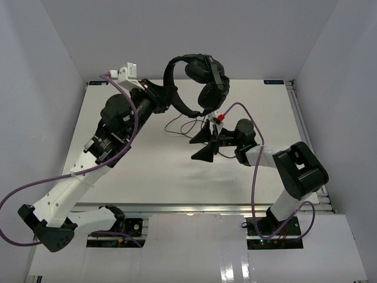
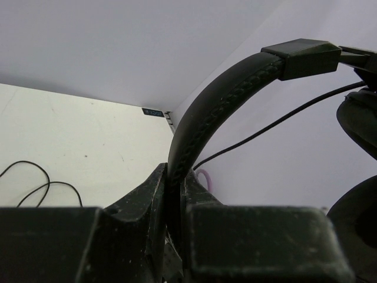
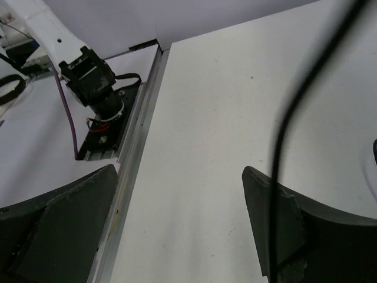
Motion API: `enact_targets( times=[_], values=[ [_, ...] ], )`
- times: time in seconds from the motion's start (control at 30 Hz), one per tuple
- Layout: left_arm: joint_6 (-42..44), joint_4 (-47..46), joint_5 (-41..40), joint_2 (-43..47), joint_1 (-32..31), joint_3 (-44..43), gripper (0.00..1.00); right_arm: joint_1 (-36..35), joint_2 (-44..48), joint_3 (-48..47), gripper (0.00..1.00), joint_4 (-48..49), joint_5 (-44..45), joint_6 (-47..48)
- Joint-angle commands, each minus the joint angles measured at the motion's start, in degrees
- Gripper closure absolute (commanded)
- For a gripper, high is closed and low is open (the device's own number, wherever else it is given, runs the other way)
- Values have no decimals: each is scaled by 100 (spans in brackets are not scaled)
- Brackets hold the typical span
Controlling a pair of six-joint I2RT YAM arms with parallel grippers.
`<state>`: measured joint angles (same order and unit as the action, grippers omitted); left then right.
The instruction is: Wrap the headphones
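White walls close in a white table (image 1: 147, 171) on three sides, and the headphones (image 1: 194, 82) hang in the air above the middle of its far edge. The left gripper (image 1: 158, 97) is clamped tight on the headband (image 2: 212, 112). In the left wrist view the padded band rises from between its fingers (image 2: 138, 200), and the earcups (image 1: 206, 71) dangle beyond it toward the back wall. The thin black cable (image 1: 181, 125) drops from the headset and lies in loose loops on the table, between the far edge and the centre. The right gripper (image 1: 204, 145) hovers just beside those loops, jaws spread wide and nothing held. In its own wrist view a strand of the cable crosses in front of one finger (image 3: 277, 230), at the rim of the gap rather than in its middle; whether it touches that finger cannot be told. The step in hand looks like catching the cable so it can be wound around the headset. Doing it well probably means centring the strand between the pads before closing. A pinch close to the earcup end would leave little slack. The pinch should be light enough for the cable to slide, while the left hold stops the headset swinging.
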<state>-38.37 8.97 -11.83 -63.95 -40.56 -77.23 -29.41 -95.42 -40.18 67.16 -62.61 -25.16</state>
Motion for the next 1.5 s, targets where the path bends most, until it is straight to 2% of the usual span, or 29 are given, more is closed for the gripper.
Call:
enact_targets(
  times=[0.0, 0.13, 0.23, 0.4, 0.57, 0.73, 0.83, 0.87, 0.9, 0.93, 0.97, 1.03, 1.17, 1.3, 1.47],
  values=[
    [-389, -365, 36, 400, 17, 50, 100, -25, -104, -156, 4, 2121, 192, -1025],
    [-434, -352, -51, 508, 21, 87, 100, -30, -69, -109, 0, 1983, 251, -807],
    [-426, -342, -172, 550, 13, 58, 100, -30, -29, -85, 13, 1607, 188, -531],
    [-434, -174, -648, 542, 13, -116, 100, -38, 203, 39, 30, 900, 159, 271],
    [-540, 33, -1161, 485, 13, -288, 100, -51, 467, 102, 63, -33, 301, 933],
    [-760, 167, -1637, 471, 21, -301, 100, -73, 683, 67, 90, -387, 285, 1107],
    [-707, 214, -2112, 399, 13, -414, 100, -97, 1066, -91, 92, -1812, 600, 1952],
    [-653, 238, -2253, 340, 13, -490, 100, -142, 1213, -246, 92, -2557, 813, 2495],
    [-647, 326, -2424, 257, 13, -617, 100, -247, 1341, -478, 92, -4011, 1100, 3170],
    [-613, 430, -2602, 119, 16, -732, 100, -317, 1481, -675, 92, -4763, 1435, 3719],
    [-569, 540, -2783, -39, 20, -842, 100, -374, 1626, -861, 92, -5259, 1786, 4222],
    [-468, 654, -3059, -291, 13, -1037, 100, -498, 1940, -1008, 92, -6118, 2268, 4651],
    [326, 373, -3893, -862, 39, -970, 100, -653, 2410, -1455, 92, -7353, 3295, 5361],
    [1184, -409, -4164, -1303, 198, -487, 100, -945, 2759, -1918, 92, -8246, 4087, 6099],
    [973, 133, -3714, -2128, 641, -600, 100, -1315, 2808, -2604, 92, -8913, 5142, 6773]
  ],
)
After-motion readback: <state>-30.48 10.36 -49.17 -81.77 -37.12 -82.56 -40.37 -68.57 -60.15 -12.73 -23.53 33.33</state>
